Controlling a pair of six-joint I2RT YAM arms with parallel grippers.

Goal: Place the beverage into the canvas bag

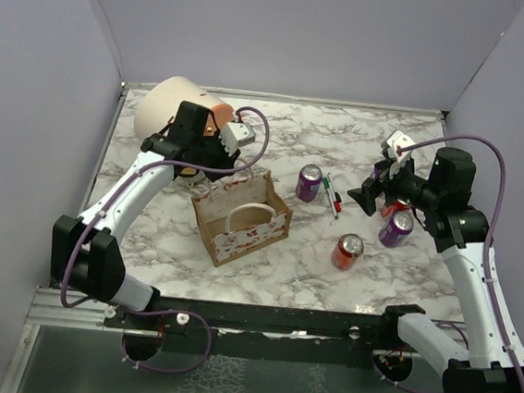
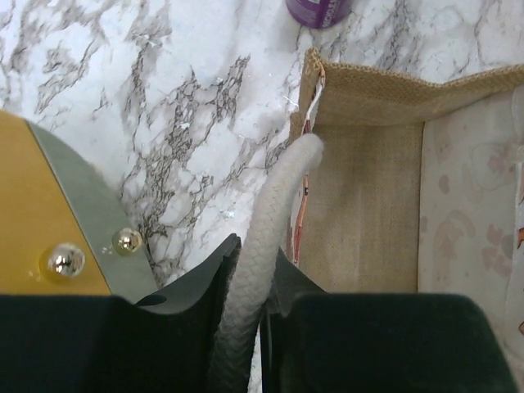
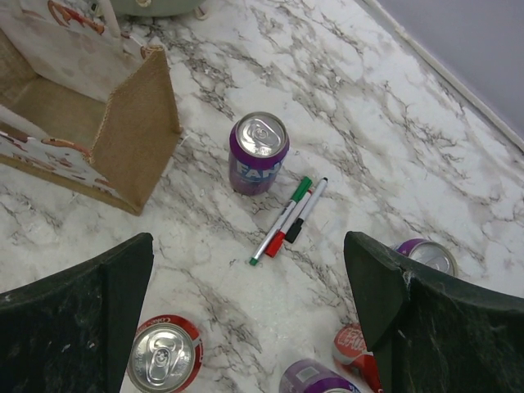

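The canvas bag point(image 1: 241, 221) stands open-topped left of the table's middle, tan with cream loop handles. My left gripper point(image 1: 210, 175) sits at its back-left corner and, in the left wrist view, my left gripper point(image 2: 258, 250) is shut on the bag's cream rope handle point(image 2: 274, 205). Several beverage cans stand right of the bag: a purple can point(image 1: 309, 182), a red can point(image 1: 348, 251), another purple can point(image 1: 395, 228). My right gripper point(image 1: 369, 196) hovers open above them, nothing between its fingers. In the right wrist view the right gripper point(image 3: 248, 246) frames the purple can point(image 3: 258, 151) and the red can point(image 3: 166, 356).
A large cream-and-orange cylinder point(image 1: 173, 104) lies at the back left, close behind my left wrist. Three pens point(image 1: 333, 194) lie beside the purple can. A further red can point(image 1: 393, 207) is partly hidden under the right gripper. Grey walls enclose the marble table point(image 1: 146, 241).
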